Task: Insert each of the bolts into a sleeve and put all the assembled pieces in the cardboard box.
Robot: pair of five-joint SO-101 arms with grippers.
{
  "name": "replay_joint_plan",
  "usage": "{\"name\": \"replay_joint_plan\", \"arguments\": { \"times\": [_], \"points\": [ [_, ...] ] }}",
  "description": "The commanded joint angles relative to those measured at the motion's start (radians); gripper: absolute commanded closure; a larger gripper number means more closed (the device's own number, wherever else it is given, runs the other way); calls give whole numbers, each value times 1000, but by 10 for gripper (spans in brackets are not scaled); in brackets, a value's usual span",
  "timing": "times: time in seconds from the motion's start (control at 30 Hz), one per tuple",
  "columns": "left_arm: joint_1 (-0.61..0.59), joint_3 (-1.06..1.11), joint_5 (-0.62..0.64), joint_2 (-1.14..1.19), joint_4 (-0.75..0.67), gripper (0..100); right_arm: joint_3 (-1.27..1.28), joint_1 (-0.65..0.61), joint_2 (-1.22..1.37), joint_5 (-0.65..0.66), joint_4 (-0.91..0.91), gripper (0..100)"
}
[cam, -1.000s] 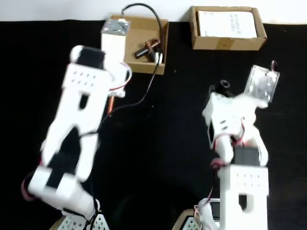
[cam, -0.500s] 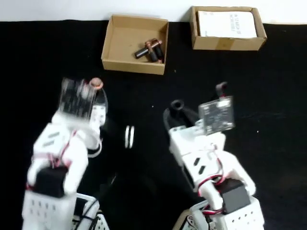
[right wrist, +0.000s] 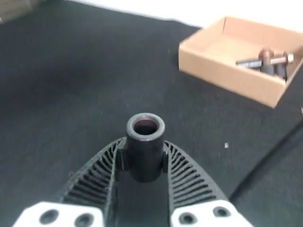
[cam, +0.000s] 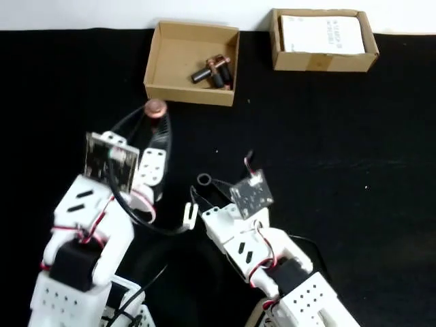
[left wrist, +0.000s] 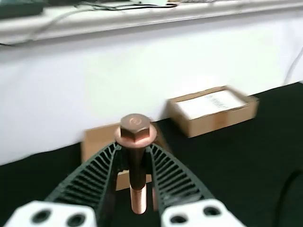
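My left gripper (left wrist: 135, 163) is shut on a copper bolt (left wrist: 134, 156), its hex head (cam: 155, 107) pointing up; in the high view it sits left of centre, short of the cardboard box (cam: 171, 60). My right gripper (right wrist: 144, 156) is shut on a dark sleeve (right wrist: 145, 144), bore end out; from above the sleeve (cam: 204, 180) lies near the table's middle, right of the bolt. Inside the box lie several assembled pieces (cam: 212, 71), which the right wrist view shows as assembled pieces (right wrist: 270, 59) in the cardboard box (right wrist: 227, 56).
A second cardboard box (cam: 324, 60) holding white paper stands at the back right, and the left wrist view has this second box (left wrist: 215, 113) too. A black cable (cam: 146, 225) loops between the two arms. Black table (cam: 354, 170) lies open to the right.
The right arm pulled back from the boxes toward the front. The left gripper with its bolt swung up and inward; the right gripper with the sleeve moved left toward the table's middle.
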Motion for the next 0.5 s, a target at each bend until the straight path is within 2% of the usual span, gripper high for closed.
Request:
{"name": "replay_joint_plan", "arguments": {
  "times": [0.0,0.2,0.37,0.47],
  "points": [
    [48,-91,100,91,-21,991,62,-1,-19,9,-131,991],
    [182,-88,115,159,-21,991,143,77,-22,9,-205,991],
    [200,-71,120,163,38,991,174,91,-22,6,-242,991],
    [185,-10,120,159,26,991,173,91,-22,5,-243,991]
  ]
}}
